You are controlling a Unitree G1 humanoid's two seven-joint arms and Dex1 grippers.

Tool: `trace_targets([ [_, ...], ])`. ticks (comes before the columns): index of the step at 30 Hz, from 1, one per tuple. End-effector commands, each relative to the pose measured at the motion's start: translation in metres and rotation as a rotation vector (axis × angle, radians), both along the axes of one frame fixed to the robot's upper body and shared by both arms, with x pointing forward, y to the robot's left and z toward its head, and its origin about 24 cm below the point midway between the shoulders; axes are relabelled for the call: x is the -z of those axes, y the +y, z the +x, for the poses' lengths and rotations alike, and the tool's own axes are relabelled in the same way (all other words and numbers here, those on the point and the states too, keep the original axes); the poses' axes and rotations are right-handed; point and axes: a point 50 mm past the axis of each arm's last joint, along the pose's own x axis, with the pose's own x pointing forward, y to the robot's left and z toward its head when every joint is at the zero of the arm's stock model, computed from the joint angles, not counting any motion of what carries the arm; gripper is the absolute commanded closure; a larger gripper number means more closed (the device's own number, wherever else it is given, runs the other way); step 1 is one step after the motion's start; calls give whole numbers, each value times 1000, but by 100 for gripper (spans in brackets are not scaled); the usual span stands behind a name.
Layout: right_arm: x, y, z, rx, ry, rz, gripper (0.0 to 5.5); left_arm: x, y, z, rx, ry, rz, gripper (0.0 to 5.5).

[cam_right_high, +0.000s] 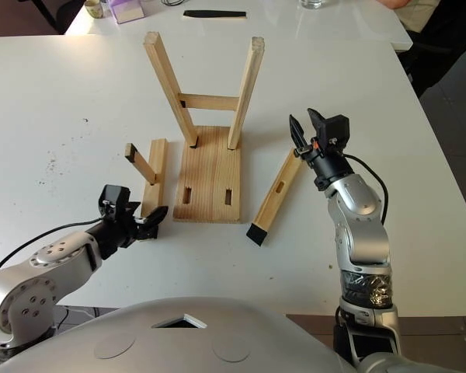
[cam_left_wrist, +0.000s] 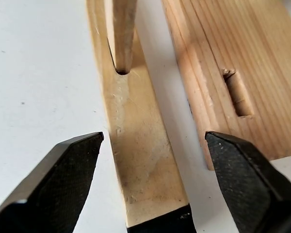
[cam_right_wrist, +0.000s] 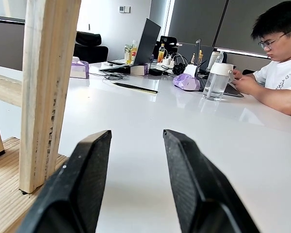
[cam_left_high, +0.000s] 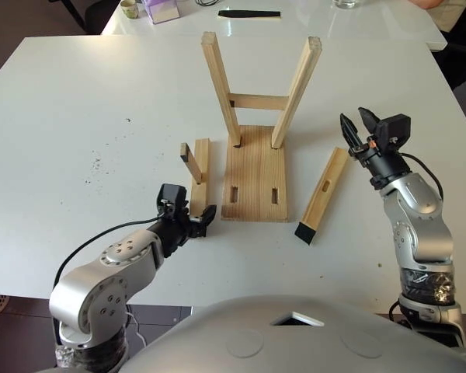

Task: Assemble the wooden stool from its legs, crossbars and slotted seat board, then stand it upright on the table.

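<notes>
Straddling near end of loose leg (cam_left_high: 202, 159), L gripper (cam_left_wrist: 154, 137) fingers wide apart, gripping nothing. Seat board (cam_left_high: 256, 175) flat on table (cam_left_high: 78, 116), two legs (cam_left_high: 221, 89) upright in it, crossbar (cam_left_high: 258, 102) between. Second loose leg (cam_left_high: 326, 190) lies just right; R gripper (cam_left_high: 354, 116) near its far end, parted, empty.

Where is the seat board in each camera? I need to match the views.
Left eye: seat board lies flat at the centre of the table.
Right eye: same board, slightly left of centre.
Left wrist: the board lies beside the loose leg.
Right wrist: the board lies under the upright leg.
Landmark: empty slot nearest the loose leg, close up in the left wrist view.
</notes>
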Motion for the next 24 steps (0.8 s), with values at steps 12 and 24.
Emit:
trace_targets([
  [12,5,3,-5,68,-18,37,354,19,28,-14,41,250,212,292],
  [24,-77,-5,40,223,-158,17,354,-87,89,132,-500,-512,12,349],
])
